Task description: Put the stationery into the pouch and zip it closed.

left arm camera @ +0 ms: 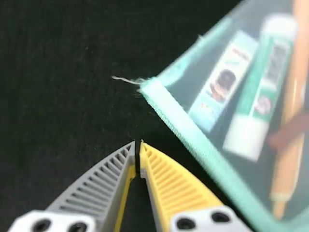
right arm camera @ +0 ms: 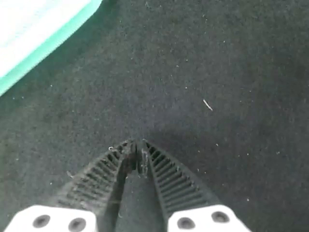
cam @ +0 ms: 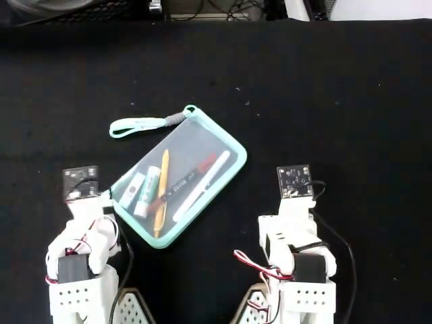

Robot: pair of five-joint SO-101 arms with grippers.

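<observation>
The pouch point(cam: 192, 145), transparent with a teal border, lies diagonally on the black tabletop point(cam: 324, 101) between the two arms, nearer to the left one. Its teal strap point(cam: 138, 125) stretches away from the far corner. Inside the pouch lie, side by side, a small flat eraser point(cam: 133, 187), a glue stick point(cam: 150, 192), a yellow pencil point(cam: 162, 196), a red and black pen point(cam: 187, 179) and a white pen point(cam: 202, 185). In the left wrist view the left end effector point(left arm camera: 139, 151) has its grey and yellow fingers pressed together, holding nothing, and it stays over the bare cloth. One corner of the pouch point(left arm camera: 193, 145) is just beyond its tips, near but not touching. Through the clear wall the eraser point(left arm camera: 222, 82), the glue stick point(left arm camera: 260, 92) and the pencil point(left arm camera: 289, 121) are visible. The eraser and the glue stick carry printed labels, but the writing is too blurred to be read. The right end effector point(right arm camera: 140, 151) is also pressed together and holds nothing; the pouch point(right arm camera: 29, 24) is well apart from it, at the far edge of that view.
</observation>
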